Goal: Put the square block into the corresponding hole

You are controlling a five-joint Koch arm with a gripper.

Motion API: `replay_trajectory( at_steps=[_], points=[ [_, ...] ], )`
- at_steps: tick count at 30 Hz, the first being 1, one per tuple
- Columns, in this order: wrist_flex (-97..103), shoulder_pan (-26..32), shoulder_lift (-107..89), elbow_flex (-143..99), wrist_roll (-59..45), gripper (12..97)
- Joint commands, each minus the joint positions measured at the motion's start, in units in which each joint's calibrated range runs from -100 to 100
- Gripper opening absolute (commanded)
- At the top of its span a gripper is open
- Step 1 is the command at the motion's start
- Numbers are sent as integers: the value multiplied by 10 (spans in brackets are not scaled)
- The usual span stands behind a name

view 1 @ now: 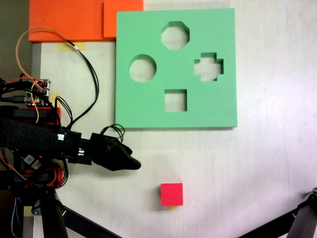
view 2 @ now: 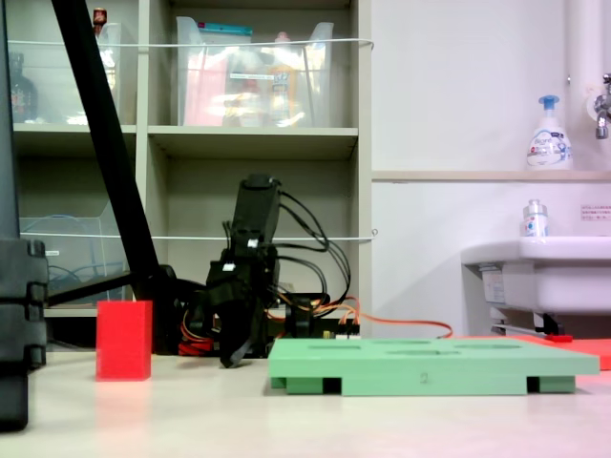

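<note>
The square block [view 1: 171, 194] is a small red cube standing alone on the pale table; in the low fixed view the square block [view 2: 124, 341] sits to the left of the board. The corresponding hole [view 1: 175, 100] is the square cut-out near the front edge of the green foam board [view 1: 143, 106], which is empty. My black gripper [view 1: 136, 163] hangs left of and a little behind the cube, clear of it, off the board's near-left corner. Its jaws are part open with nothing in them. From the side my gripper [view 2: 230, 359] points down to the table.
The green board [view 2: 430, 367] also has round, octagonal and cross-shaped cut-outs. Orange foam sheets [view 1: 69, 20] lie at the top left. The arm's base, boards and cables [view 1: 29, 99] fill the left edge. Black tripod legs [view 1: 297, 223] cross the lower corners.
</note>
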Motion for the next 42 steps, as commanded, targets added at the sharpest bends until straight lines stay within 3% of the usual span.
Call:
replay_trajectory(
  at_steps=[1, 4, 9, 16, 21, 24, 29, 42],
  points=[
    [16, -19, -4, -12, 61, 497],
    [-26, -30, -4, -12, 109, 461],
    [-408, -23, -4, 171, 208, 456],
    [-665, -14, -4, 432, 236, 446],
    [-959, -13, 240, 767, 238, 559],
    [-973, -8, 326, 866, 239, 608],
    [-1009, -14, 506, 1011, 240, 849],
    [-1011, -46, 798, 1172, 218, 848]
  ],
)
